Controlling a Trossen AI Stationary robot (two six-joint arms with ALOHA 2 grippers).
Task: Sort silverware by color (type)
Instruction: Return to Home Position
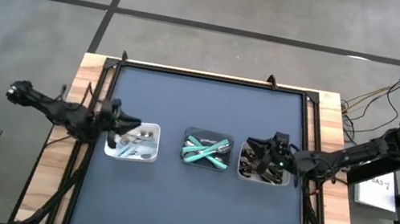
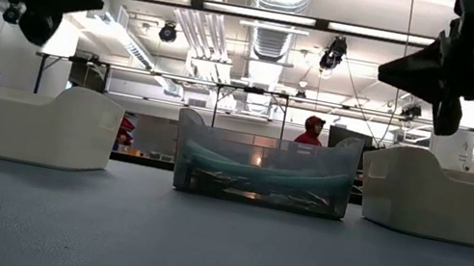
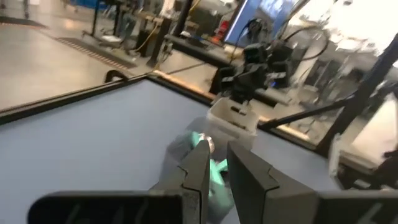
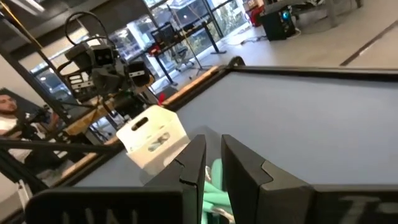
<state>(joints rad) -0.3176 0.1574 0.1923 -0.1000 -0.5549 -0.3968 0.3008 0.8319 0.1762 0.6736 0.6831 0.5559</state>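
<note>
High view: three trays stand in a row across the middle of the worktop (image 1: 191, 216), and every piece of silverware I can make out lies inside one of them.
Left tray (image 1: 158, 131): holds the shiny silver pieces (image 1: 132, 143).
Middle tray (image 1: 188, 133): holds the teal-handled pieces (image 1: 205, 151), crossed over one another.
Right tray (image 1: 241, 173): holds the dark pieces (image 1: 260, 164).
Loose pieces: none that I can spot on the bare worktop, near or far.
Progress: by my reckoning the sorting is finished, one colour to a tray. All that looks left is for both arms to draw away and rest.
Left pincer (image 1: 131, 126): hangs over the left end of the left tray. Its own wrist view shows the fingers (image 3: 199, 168) parted by only a slim gap, with nothing gripped between them.
Right pincer (image 1: 259, 150): hangs over the right tray. Its fingers (image 4: 194, 162) are likewise a sliver apart and empty.
Contact: the low view shows both pincers up in the air, well clear of the tray rims, so neither touches a tray or any silverware.
</note>
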